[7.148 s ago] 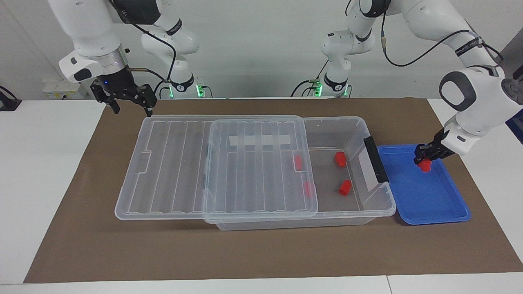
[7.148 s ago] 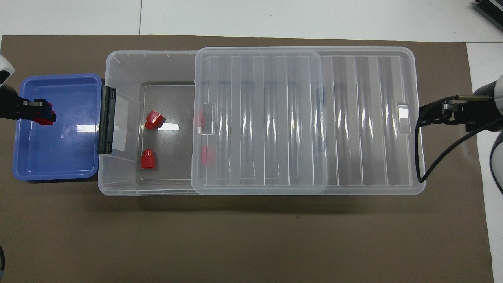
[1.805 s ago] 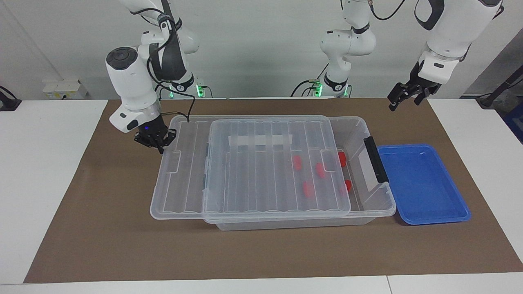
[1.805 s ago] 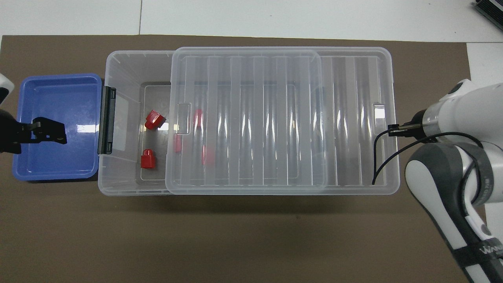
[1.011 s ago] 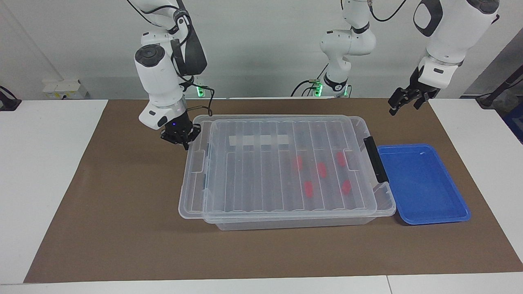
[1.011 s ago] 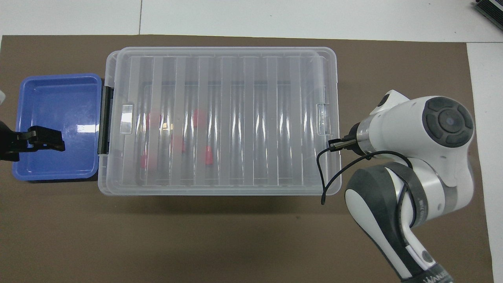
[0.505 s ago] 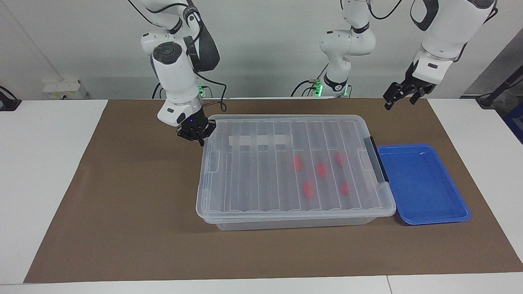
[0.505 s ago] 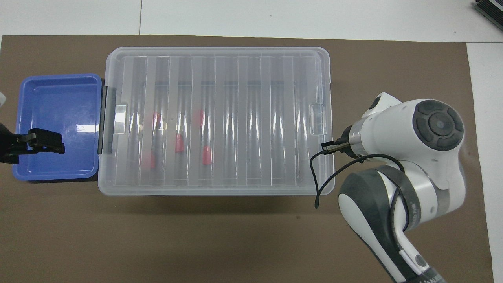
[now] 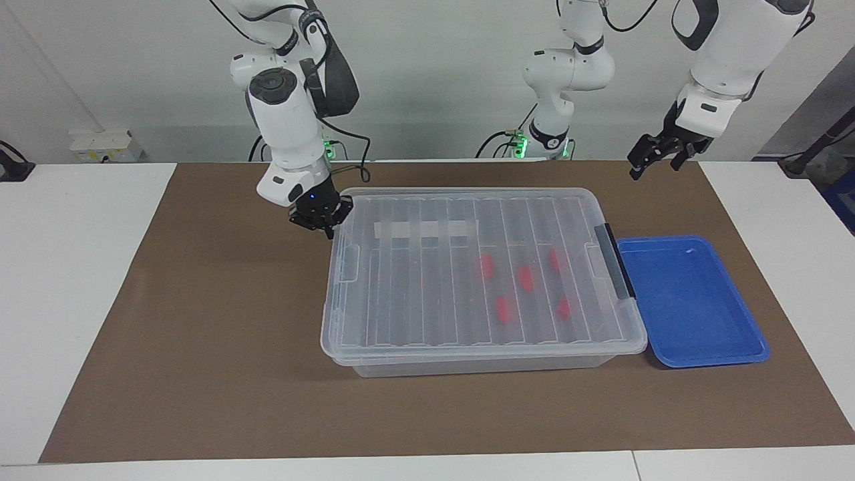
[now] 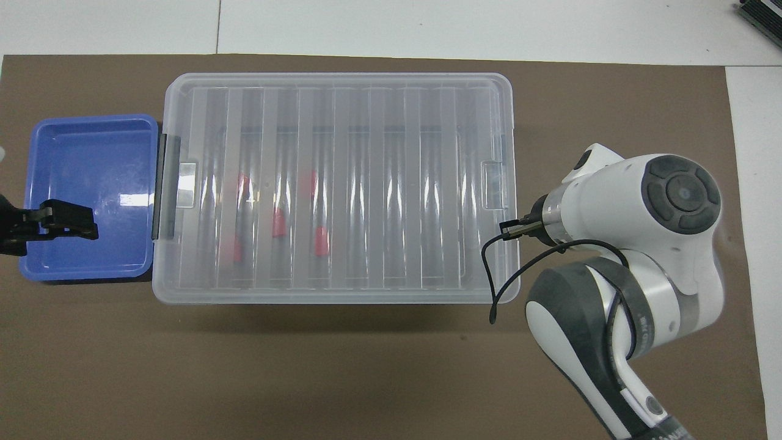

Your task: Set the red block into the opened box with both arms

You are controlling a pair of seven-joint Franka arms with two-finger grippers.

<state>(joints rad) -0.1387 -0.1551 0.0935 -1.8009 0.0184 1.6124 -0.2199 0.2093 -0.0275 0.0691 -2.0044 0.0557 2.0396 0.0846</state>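
The clear box (image 9: 481, 361) (image 10: 342, 296) lies with its ribbed lid (image 9: 421, 287) (image 10: 391, 153) fully over it. Several red blocks (image 9: 526, 278) (image 10: 279, 222) show blurred through the lid, toward the left arm's end. My right gripper (image 9: 327, 226) is shut, low, against the lid's end edge at the right arm's end; in the overhead view its fingers show past the wrist. My left gripper (image 9: 656, 166) (image 10: 85, 225) hangs open and holds nothing, high over the blue tray (image 9: 695, 300) (image 10: 91, 153).
The blue tray holds nothing and stands against the box's end with the black handle (image 9: 614, 260) (image 10: 160, 186). Brown mat (image 9: 200, 334) covers the table under both. The right arm's elbow (image 10: 611, 305) hangs over the mat beside the box.
The right gripper has pushed the lid along the box toward the left arm's end until it covers the box. Over the last half second the lid stays still.
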